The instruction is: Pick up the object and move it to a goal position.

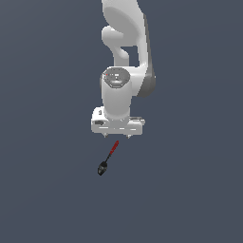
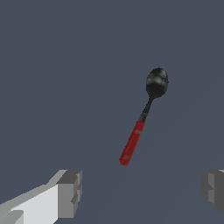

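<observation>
A small spoon-like utensil with a glossy black rounded bowl and a thin red handle (image 1: 108, 158) lies flat on a plain, matte slate-blue tabletop (image 1: 42, 190) with no visible grain or markings. In the exterior view it sits just below the robot's hand, slanted: the red end points up toward the hand and the black bowl (image 1: 102, 168) lies lower and toward the exterior view's left. The bowl is an egg-shaped oval with faint pale highlights that give it a polished look; a short, thin dark neck joins it to the handle (image 2: 132, 143), which is a smooth, straight rod of saturated red with a rounded tip.

The smooth white Franka arm with grey joint accents (image 1: 124, 52) comes down from the top of the exterior view and ends in a boxy white hand. Its two-fingered gripper (image 1: 117, 137) hangs above the tabletop, its short fingertips showing as small nubs under the hand, close to the handle's red end but not touching it. In the wrist view the fingers appear as blocky, squared pads, one grey and white (image 2: 68, 192) and the other grey (image 2: 213, 187), set far apart at the two sides of the picture. The jaws are spread wide with nothing between them; the spoon lies clear of both pads, its handle tip nearest to them.
</observation>
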{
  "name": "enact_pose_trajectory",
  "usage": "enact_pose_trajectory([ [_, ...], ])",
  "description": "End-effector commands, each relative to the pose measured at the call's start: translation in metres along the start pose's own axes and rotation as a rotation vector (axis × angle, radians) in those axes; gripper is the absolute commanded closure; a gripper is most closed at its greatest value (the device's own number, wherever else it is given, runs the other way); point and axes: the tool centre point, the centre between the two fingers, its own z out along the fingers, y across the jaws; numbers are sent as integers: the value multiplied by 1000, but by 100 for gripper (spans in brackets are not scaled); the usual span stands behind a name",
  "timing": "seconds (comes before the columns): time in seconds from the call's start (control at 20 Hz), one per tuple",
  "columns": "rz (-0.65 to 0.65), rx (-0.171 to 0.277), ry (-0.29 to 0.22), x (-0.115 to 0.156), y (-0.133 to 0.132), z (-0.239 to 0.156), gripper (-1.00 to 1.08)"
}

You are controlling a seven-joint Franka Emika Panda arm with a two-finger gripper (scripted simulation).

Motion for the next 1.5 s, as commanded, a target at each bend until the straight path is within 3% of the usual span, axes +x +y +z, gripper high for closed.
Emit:
enact_pose_trajectory([
  [0.0, 55, 6, -1, 8, 7, 15, -92],
  [0.6, 285, 22, -2, 35, 39, 79, -92],
  [1.15, 310, 23, -3, 36, 43, 92, -92],
  [1.45, 312, 23, -2, 36, 42, 120, -92],
])
